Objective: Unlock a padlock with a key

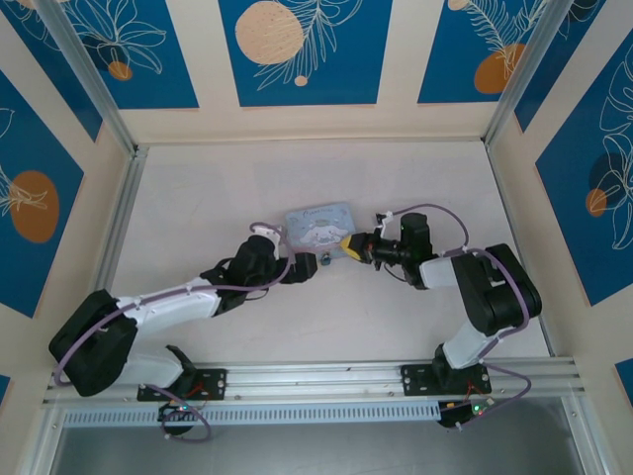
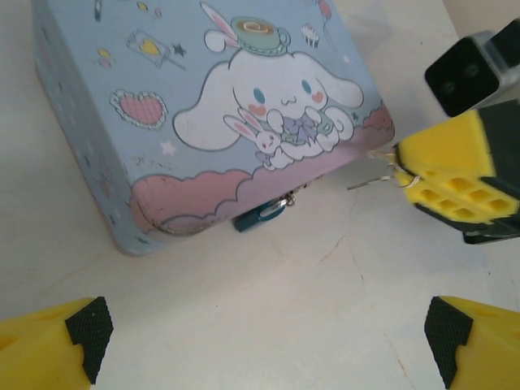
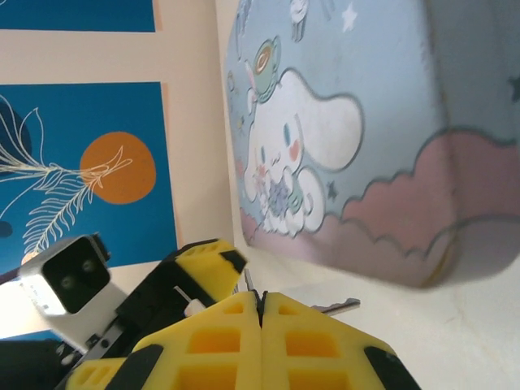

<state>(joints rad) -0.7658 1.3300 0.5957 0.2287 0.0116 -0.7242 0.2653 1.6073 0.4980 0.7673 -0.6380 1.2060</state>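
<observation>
the step in hand looks like bringing key to lock. the right gripper [image 3: 262,313] has its jaws pressed together on the key [image 3: 340,306], thin tip poking out toward the pale blue tin [image 2: 203,106]. the padlock [image 2: 262,216] hangs at the tin's near edge, down by the worktop [image 2: 309,309], left of the key and apart from it. the left gripper [image 2: 268,333] hovers near, jaws spread wide, holding nothing. next probably calls for steadying the padlock and aligning the tip with a keyhole i cannot make out. no readable words, just a cartoon print.
</observation>
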